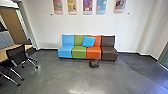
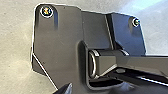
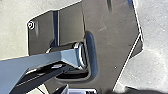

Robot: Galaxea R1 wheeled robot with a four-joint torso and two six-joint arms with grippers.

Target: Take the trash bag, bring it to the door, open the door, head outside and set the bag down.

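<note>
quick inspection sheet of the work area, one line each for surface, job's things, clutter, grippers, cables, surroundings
surface: grey floor, smooth-looking, darker toward the right
job's things: dark bundle, likely the trash bag, on the floor in front of the seat row's orange part
clutter: blue cushion leaning on the green and orange backs
grippers: state cannot be told
cables: nothing seen
surroundings: pale wall behind the seats, black chair at a table on the left

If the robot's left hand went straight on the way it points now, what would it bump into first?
Probably the robot's own wide dark plate, judging by the left wrist view, with the floor beyond it. Depth is unclear there, so it might just miss the plate.
</note>
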